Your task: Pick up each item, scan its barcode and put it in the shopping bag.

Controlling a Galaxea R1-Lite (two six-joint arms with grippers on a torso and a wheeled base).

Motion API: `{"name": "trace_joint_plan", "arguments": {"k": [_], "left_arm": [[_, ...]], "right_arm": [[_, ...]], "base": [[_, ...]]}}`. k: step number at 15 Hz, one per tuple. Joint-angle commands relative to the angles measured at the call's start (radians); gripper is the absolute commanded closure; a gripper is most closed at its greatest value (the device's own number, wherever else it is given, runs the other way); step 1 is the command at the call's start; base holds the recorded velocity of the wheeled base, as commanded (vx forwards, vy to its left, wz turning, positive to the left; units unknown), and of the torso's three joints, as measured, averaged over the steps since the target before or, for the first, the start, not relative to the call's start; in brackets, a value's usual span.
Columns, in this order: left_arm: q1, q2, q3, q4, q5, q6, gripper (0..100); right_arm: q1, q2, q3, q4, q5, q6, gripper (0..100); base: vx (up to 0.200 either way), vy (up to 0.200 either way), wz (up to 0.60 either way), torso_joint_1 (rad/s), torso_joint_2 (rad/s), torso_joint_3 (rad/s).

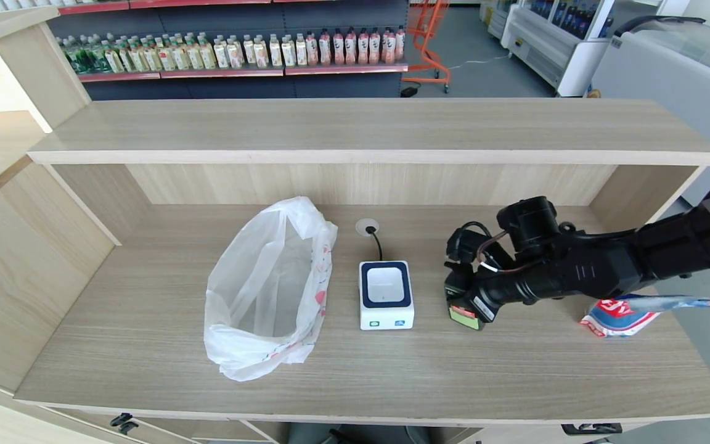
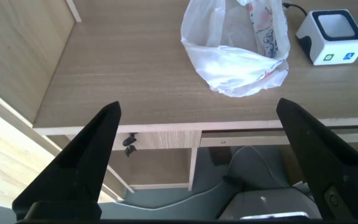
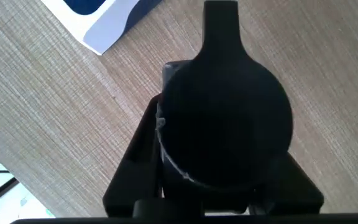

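Observation:
A small dark item (image 1: pixel 467 316) with a green and red label stands on the counter just right of the white barcode scanner (image 1: pixel 386 295). My right gripper (image 1: pixel 469 301) is down over it and closing on it. In the right wrist view the item (image 3: pixel 225 118) is a dark rounded shape between the fingers (image 3: pixel 132 168), with a corner of the scanner (image 3: pixel 107 22) beyond. The open white shopping bag (image 1: pixel 269 290) lies left of the scanner. My left gripper (image 2: pixel 197 162) is open with nothing in it, below the counter's front edge, with the bag (image 2: pixel 238 50) and scanner (image 2: pixel 331 34) beyond it.
A red, white and blue snack packet (image 1: pixel 623 311) lies at the counter's right, partly under my right arm. The scanner's cable (image 1: pixel 376 242) runs to a hole at the back. A raised shelf (image 1: pixel 367 129) and side walls enclose the counter (image 1: pixel 145 345).

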Motion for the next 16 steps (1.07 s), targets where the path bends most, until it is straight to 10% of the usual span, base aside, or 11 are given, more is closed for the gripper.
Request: {"name": "trace_joint_plan", "arguments": {"k": [1,7,9,12,16], "left_arm": [[0.000,0.002,0.000,0.000,0.000,0.000,0],[0.000,0.002,0.000,0.000,0.000,0.000,0],[0.000,0.002,0.000,0.000,0.000,0.000,0],[0.000,0.002,0.000,0.000,0.000,0.000,0],[0.000,0.002,0.002,0.000,0.000,0.000,0]], "right_arm": [[0.002,-0.048,0.024,-0.003,-0.001,0.011,100],[-0.145,-0.507,0.277,-0.052,-0.014,-0.014,100],[-0.230,-0.683,0.423,-0.061,-0.012,-0.232,100],[-0.366,-0.767,0.533,-0.138,0.229,-0.948,100],[-0.319,-0.645,0.521,0.034,0.434,-1.743,100]], "base": [[0.000,0.000,0.00,0.000,0.00,0.000],[0.000,0.000,0.00,0.000,0.00,0.000],[0.000,0.000,0.00,0.000,0.00,0.000],[0.000,0.000,0.00,0.000,0.00,0.000],[0.000,0.000,0.00,0.000,0.00,0.000]]}}
